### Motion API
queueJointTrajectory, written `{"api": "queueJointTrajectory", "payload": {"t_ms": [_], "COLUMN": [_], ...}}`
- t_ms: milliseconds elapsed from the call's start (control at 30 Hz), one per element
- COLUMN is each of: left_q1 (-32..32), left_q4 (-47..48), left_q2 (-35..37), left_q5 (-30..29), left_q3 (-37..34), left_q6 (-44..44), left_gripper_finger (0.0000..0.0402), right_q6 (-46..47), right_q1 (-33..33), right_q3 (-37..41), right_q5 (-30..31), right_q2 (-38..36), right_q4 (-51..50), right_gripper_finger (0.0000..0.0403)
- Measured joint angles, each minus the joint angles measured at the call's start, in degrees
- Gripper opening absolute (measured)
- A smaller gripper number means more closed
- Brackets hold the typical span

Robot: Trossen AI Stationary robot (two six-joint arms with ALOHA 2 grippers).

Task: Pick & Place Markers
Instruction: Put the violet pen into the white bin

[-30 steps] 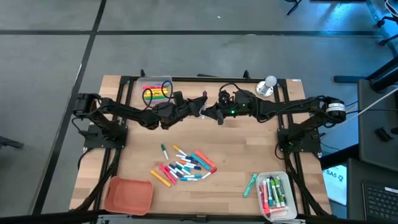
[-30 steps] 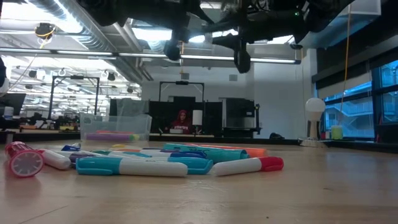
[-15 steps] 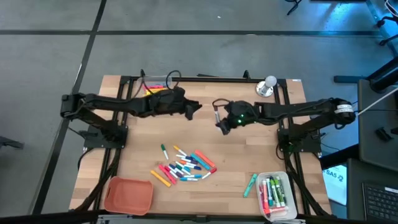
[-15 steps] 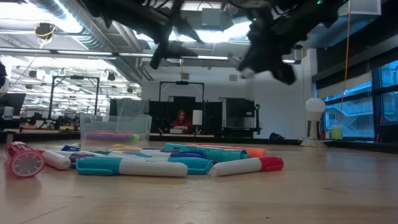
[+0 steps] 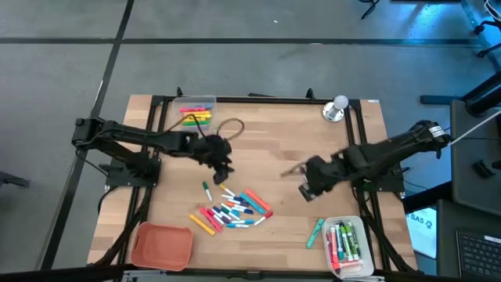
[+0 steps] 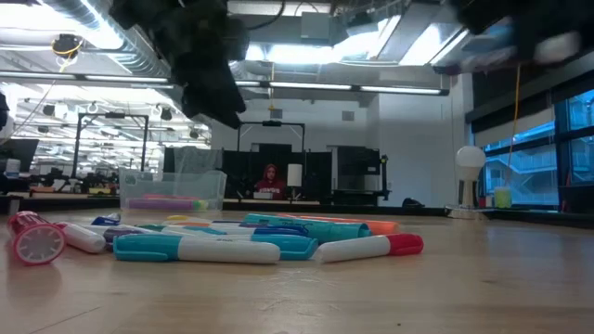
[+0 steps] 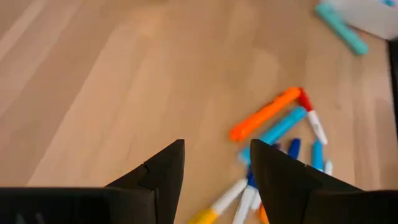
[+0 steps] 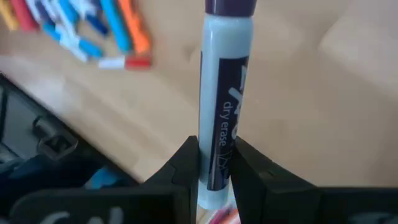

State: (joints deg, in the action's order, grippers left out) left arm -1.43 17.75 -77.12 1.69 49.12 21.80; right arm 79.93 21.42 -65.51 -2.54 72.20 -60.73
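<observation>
Both arms have swung apart from mid-table, the left toward the loose markers [image 5: 232, 209], the right toward the white bin of markers.
Right gripper [image 8: 214, 163] clamps a smooth white dry-erase marker [image 8: 225, 106], purple-capped; left gripper [image 7: 216, 168] stands apart, empty.

Your left arm reaches in from the table's left edge toward its middle, its wrist bent down, the left gripper [image 5: 222, 162] above the wood with jaws parted and nothing between them. Your right arm comes from the right edge, folded low, the right gripper [image 5: 307, 188] pinching a purple-capped marker [image 8: 225, 106] upright between its fingers [image 8: 186, 163].
</observation>
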Motion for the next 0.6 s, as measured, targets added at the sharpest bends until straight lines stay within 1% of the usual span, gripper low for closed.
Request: {"api": "queueJointTrajectory", "payload": {"t_ms": [100, 200, 267, 367, 467, 600], "left_q1": [2.25, 4.49, 5.99, 7.99, 9.93, 12.23], "left_q4": [-5.8, -12.16, -15.03, -17.18, -17.13, -17.17], "left_q2": [-2.89, -5.78, -7.58, -10.17, -12.92, -16.45], "left_q5": [-0.08, -0.21, -0.17, -0.16, -0.66, -0.62], "left_q3": [0.04, 0.02, 0.02, 0.02, 0.02, 0.02], "left_q6": [-3.78, -4.54, -4.61, -5.37, -8.98, -13.62], "left_gripper_finger": [0.0178, 0.0178, 0.0178, 0.0178, 0.0178, 0.0178], "right_q6": [10.42, 21.06, 28.03, 37.04, 43.33, 45.93], "right_q1": [6.79, 12.9, 16.69, 22.04, 26.22, 29.98], "right_q3": [-0.05, -0.05, -0.05, -0.05, -0.05, -0.05], "right_q5": [-0.17, -1.07, -3.58, -9.6, -15.16, -20.48], "right_q2": [0.08, 0.83, 1.93, 4.65, 8.03, 12.4], "right_q4": [-0.42, -0.13, 0.09, 2.08, 5.56, 7.84], "right_gripper_finger": [0.0066, 0.0066, 0.0066, 0.0066, 0.0066, 0.0072]}}
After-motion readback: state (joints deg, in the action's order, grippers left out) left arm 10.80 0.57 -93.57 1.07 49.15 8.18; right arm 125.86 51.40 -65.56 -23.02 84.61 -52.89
